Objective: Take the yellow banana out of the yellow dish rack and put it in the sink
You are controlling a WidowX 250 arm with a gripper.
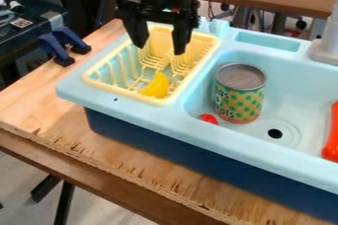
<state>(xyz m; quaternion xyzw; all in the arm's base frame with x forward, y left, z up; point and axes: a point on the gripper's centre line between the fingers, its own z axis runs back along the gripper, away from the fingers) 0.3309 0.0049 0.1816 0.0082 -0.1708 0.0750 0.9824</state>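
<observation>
The black tool (158,50) hangs over the yellow rack (173,96) in the upper left of the frame. Its two fingers are wide apart, with nothing between them. The yellow toy banana (156,87) lies in the rack, below the tool. Its long side runs up and a little right. The rack's front rim is near it, and there is more room behind it. In the blue sink (196,137), right of the rack, a tin can (239,93) stands up. The sink's front rim hides part of a small red thing (209,119). The right edge cuts off an orange-red thing (332,137).
</observation>
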